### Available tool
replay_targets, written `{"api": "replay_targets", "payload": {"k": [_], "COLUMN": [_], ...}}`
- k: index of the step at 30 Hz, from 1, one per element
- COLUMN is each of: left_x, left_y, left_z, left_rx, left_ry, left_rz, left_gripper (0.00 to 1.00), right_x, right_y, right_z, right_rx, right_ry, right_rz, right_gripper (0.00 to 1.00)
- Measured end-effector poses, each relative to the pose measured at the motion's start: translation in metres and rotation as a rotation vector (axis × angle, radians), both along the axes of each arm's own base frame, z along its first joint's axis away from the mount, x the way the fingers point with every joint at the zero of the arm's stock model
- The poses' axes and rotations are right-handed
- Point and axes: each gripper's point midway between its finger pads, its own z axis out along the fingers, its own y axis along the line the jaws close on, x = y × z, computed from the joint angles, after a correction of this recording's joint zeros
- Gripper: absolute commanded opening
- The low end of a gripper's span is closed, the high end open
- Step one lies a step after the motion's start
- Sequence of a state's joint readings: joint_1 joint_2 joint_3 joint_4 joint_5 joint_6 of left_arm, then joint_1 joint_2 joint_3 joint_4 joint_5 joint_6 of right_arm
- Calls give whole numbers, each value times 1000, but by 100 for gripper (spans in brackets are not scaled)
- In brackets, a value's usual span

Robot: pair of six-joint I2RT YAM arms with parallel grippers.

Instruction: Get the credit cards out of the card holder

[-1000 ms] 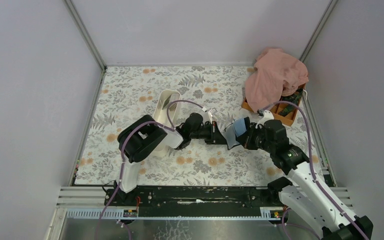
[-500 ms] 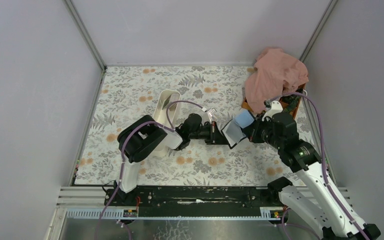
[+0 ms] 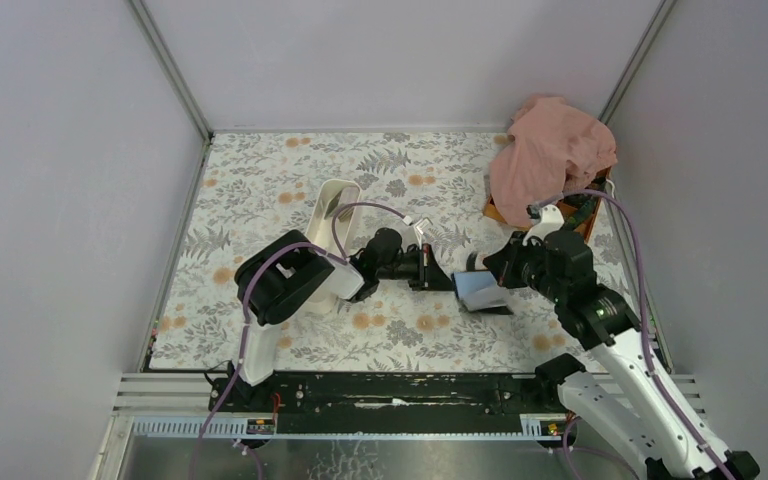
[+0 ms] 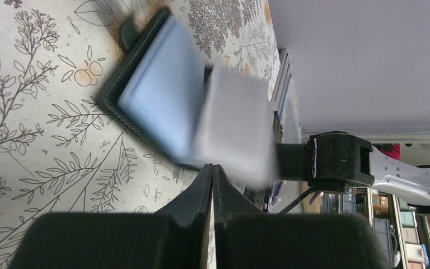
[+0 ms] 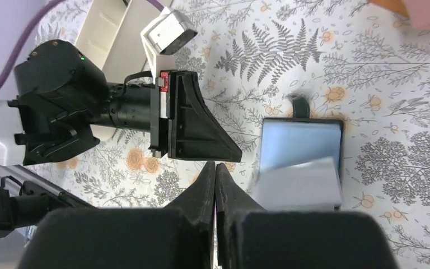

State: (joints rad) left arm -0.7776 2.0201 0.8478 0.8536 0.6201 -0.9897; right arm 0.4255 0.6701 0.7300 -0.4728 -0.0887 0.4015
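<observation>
**Ana:** A flowered cloth [image 3: 290,180] covered the table, with plain grey walls around it. Where was the card holder [image 3: 482,292]?

**Ben:** It lay on the cloth to the right of the white tray [image 3: 332,205], near it but not touching. It was open, with the bluish inner face [image 5: 299,148] up and the black cover underneath.

**Ana:** And the tools?

**Ben:** The left gripper [image 4: 212,167] reached out from beside the tray and stopped just short of the holder. Its fingers were pressed together with nothing between them. The right gripper [image 5: 215,165] came in from the side of the holder away from the tray. It was also pinched closed and empty, so neither had hold of the holder.

**Ana:** Was it lying flat?

**Ben:** I couldn't tell. A pale flap [image 4: 235,129] on the side nearest the black table edge was smeared with blur, so its angle was unclear. I couldn't make out any card edge either.

**Ana:** How would it handle?

**Ben:** I'd judge it light and thin, and floppy at the fold, so it would skate on the cloth if pushed. The glossy face looked slippery. The cards are probably stiff and snug in their pockets.

**Ana:** So where should it be gripped?

**Ben:** One tool should pin the black cover at the edge nearest the tray. The other should open narrowly and pinch an exposed card edge, then pull along the pocket rather than upward.
</observation>
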Motion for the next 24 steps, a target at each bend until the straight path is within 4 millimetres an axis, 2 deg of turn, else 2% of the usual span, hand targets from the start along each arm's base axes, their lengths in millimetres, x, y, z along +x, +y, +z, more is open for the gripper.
{"api": "replay_targets", "payload": {"k": [2, 5, 9, 11, 12, 13, 15, 17, 20, 24], "left_x": [1, 2, 0, 1, 1, 1, 0, -1, 0, 3], "left_y": [1, 2, 5, 6, 6, 6, 6, 7, 9, 13], "left_z": [0, 2, -3, -3, -3, -3, -3, -4, -3, 1], "left_rx": [-2, -8, 2, 3, 2, 0, 1, 2, 14, 83], "left_ry": [-1, -2, 7, 8, 6, 5, 6, 7, -11, -95], "left_rz": [-1, -1, 2, 4, 5, 4, 4, 4, 6, 30], "left_gripper": [6, 6, 6, 6, 6, 6, 6, 6, 6, 8], "right_x": [6, 10, 13, 20, 23, 24, 24, 19, 13, 15], "right_y": [5, -4, -8, -5, -3, -2, -2, -4, -7, -6], "right_z": [1, -7, 6, 2, -7, -16, -47, -77, -107, -123], "right_rx": [6, -33, -38, -38, -42, -44, -62, -90, -120, -126], "right_ry": [-6, -3, -49, -35, -13, 9, 87, 175, 266, 297], "right_rz": [10, -34, -48, -48, -50, -54, -70, -87, -102, -112], "right_gripper": [0, 0, 0, 0, 4, 16, 35, 48, 58, 67]}}
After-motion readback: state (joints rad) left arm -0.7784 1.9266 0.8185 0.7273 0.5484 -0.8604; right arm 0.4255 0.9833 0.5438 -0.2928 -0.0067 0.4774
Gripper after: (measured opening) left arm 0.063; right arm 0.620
